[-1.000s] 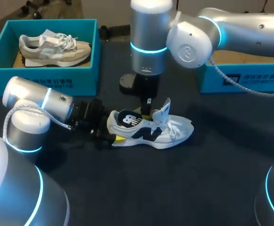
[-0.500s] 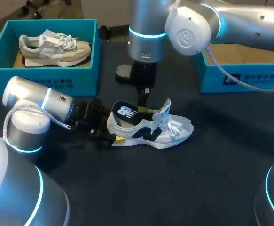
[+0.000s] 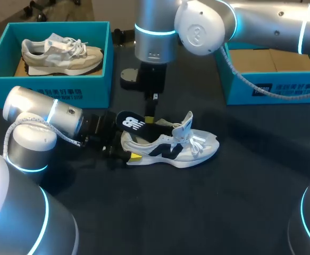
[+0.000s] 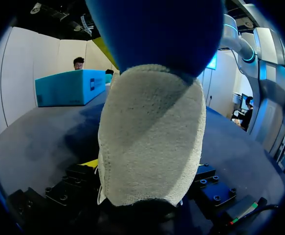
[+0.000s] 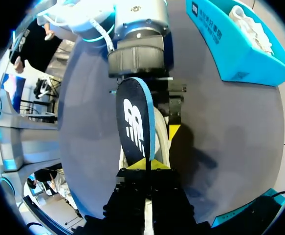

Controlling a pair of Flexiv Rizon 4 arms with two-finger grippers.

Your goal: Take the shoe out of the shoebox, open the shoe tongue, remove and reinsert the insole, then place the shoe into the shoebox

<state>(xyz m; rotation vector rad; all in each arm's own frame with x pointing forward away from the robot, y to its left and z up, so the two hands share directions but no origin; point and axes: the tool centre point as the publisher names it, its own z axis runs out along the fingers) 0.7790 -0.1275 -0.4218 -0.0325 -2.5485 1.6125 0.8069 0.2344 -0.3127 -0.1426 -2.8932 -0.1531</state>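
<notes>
A white shoe point(image 3: 178, 146) with a black logo lies on its sole mid-table, tongue pulled up. My left gripper point(image 3: 124, 154) straddles its heel from the left. In the left wrist view the pale heel point(image 4: 152, 142) fills the gap between the fingers, one yellow fingertip point(image 4: 89, 164) against its side. My right gripper point(image 3: 150, 114) hangs over the shoe's opening, shut on the black insole point(image 3: 131, 122). The insole's heel end sticks up and out above the heel. The right wrist view shows the insole point(image 5: 135, 122) with its white logo in view, pinched between the yellow tips of that gripper point(image 5: 146, 165).
A teal shoebox point(image 3: 53, 85) at the back left holds a beige shoe point(image 3: 59, 53). A second open teal box point(image 3: 271, 87) stands at the back right under my right arm. Bare dark table lies in front of the shoe.
My right gripper has risen and shifted left and back, drawing the insole's heel end farther out of the shoe. The left gripper and the shoe have stayed put.
</notes>
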